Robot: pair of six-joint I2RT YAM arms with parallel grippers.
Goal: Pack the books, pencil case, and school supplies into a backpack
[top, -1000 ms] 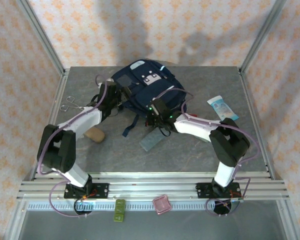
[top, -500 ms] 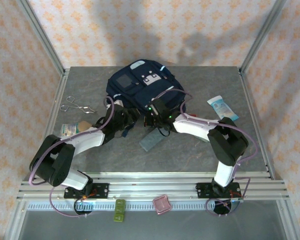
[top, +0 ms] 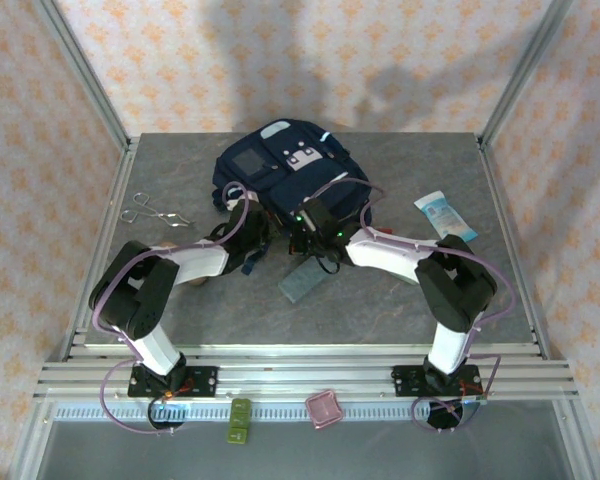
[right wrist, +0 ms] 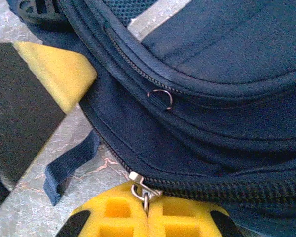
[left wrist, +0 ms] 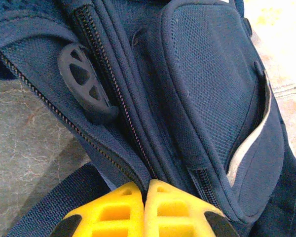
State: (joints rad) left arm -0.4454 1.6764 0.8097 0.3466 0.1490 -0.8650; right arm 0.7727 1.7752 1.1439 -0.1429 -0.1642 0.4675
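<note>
High fixed overview, two close wrist views, all meeting at the backpack's (top: 285, 170) near edge.

The top external camera sits above and behind the arm bases. It faces down and forward across the whole tabletop (top: 400, 300) to the far wall, with the backpack at mid-distance. The left wrist camera looks along the left end effector (left wrist: 144, 190), whose yellow fingers (left wrist: 113, 210) lie at the frame's bottom edge, almost against the backpack's zipped side. The right wrist camera looks along the right end effector (right wrist: 147, 193), equally close, onto the zipper pull (right wrist: 138, 178). Both wrist views share that near edge, and the right one also catches a yellow finger of the left end effector.
</note>
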